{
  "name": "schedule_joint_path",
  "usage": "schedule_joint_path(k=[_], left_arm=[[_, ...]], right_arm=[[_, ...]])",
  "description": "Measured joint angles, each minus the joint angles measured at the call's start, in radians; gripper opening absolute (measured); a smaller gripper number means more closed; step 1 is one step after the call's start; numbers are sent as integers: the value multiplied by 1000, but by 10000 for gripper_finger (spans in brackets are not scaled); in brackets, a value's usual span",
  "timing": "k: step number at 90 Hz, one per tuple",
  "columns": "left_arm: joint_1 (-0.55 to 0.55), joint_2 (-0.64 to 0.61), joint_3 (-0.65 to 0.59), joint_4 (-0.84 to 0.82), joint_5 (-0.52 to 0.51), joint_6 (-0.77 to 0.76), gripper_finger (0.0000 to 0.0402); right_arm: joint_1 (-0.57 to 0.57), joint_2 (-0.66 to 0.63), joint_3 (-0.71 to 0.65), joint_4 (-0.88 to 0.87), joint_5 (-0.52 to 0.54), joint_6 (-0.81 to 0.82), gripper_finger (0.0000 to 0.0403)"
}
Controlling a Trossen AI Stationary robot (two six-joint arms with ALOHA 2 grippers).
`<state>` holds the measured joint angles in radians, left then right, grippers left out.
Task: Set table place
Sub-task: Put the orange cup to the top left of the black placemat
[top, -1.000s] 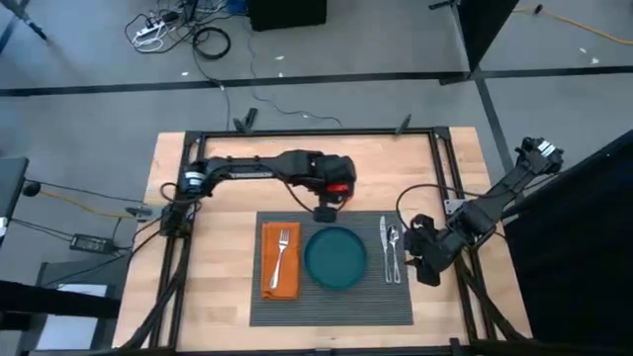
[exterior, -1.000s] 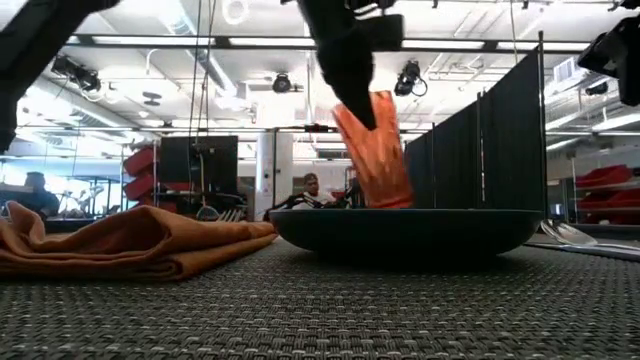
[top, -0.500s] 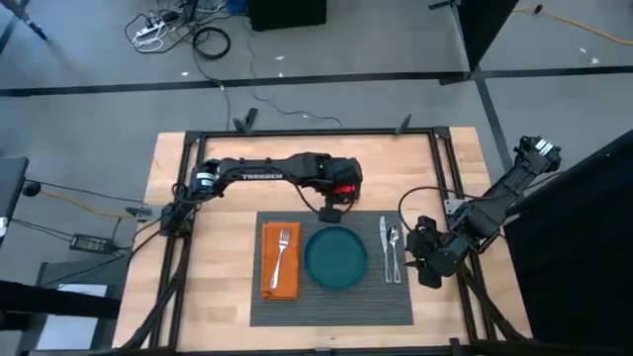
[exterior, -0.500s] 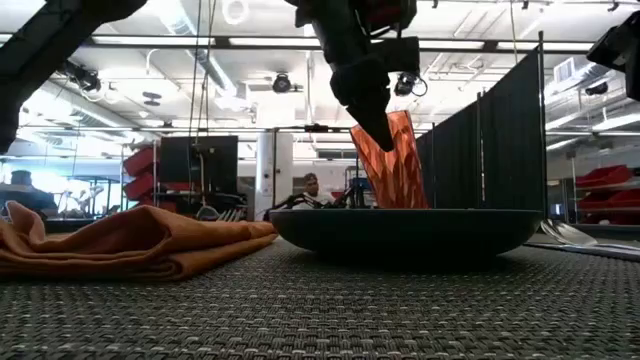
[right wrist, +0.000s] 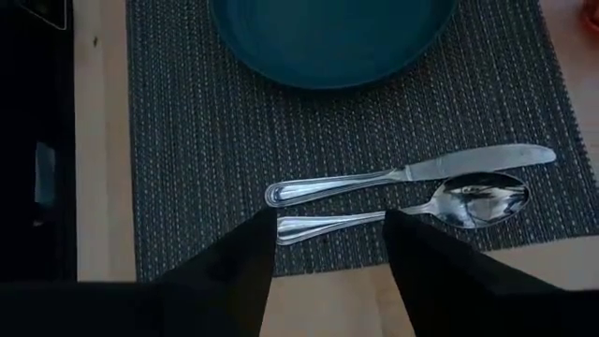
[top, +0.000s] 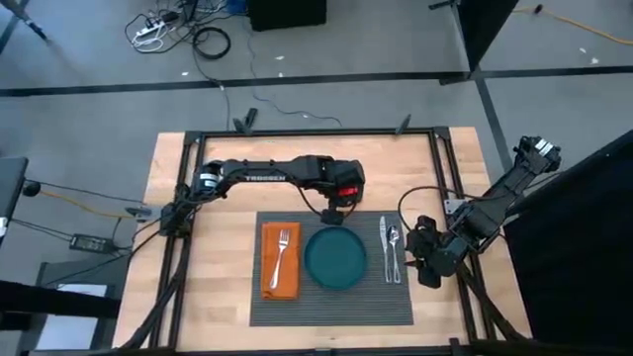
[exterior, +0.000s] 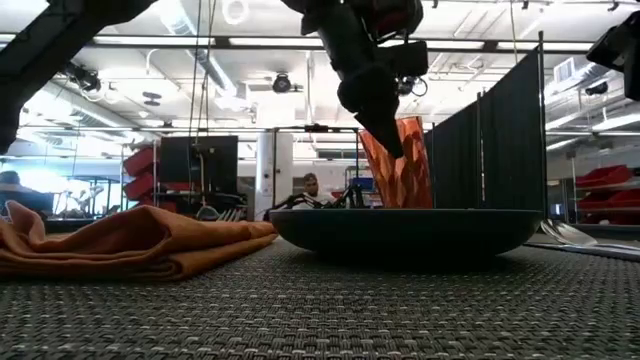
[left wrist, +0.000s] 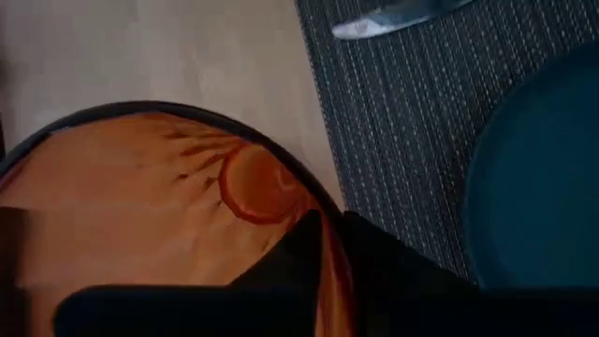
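High view: dark grey ribbed rectangular placemat (top: 331, 269) flat at the near middle of the light wooden plank table (top: 227, 178); on it a folded orange cloth napkin (top: 280, 260) bearing a steel fork (top: 283, 253), a round teal plate (top: 335, 257), then a steel knife (top: 384, 247) and spoon (top: 395, 251) side by side. Left gripper (top: 333, 211) at the mat's far edge, just beyond the plate, carrying an orange ribbed translucent cup (top: 343, 193) (likely bound for a spot above the knife, the usual place for a glass). Right gripper (top: 429, 272) waiting off the mat's right edge. Low view: cup (exterior: 397, 165) tilted behind the plate (exterior: 405, 232), rim pinched by the left gripper (exterior: 385, 128), base hidden by the plate. Left wrist view: cup (left wrist: 159, 225) close up, one finger inside its mouth, clamped on the wall; knife tip (left wrist: 393, 14) on the mat beyond. Right wrist view: fingers (right wrist: 234, 267) spread apart and empty above the spoon (right wrist: 412, 211).
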<state>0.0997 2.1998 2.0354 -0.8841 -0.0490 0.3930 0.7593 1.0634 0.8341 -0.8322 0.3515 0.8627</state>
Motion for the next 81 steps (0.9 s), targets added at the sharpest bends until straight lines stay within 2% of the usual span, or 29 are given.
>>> schedule_joint_path(k=[18,30,64,81], left_arm=[[4,0,1,5,-1,14,113],[4,0,4,31,-5,19,139],[4,-1,50,52,-30,26,148],[2,0,124,30,-67,24,148]], right_arm=[[0,0,0,-1,0,-1,176],[0,0,0,-1,1,-3,176],[0,0,-1,-1,3,-8,176],[0,0,-1,-1,3,-18,176]])
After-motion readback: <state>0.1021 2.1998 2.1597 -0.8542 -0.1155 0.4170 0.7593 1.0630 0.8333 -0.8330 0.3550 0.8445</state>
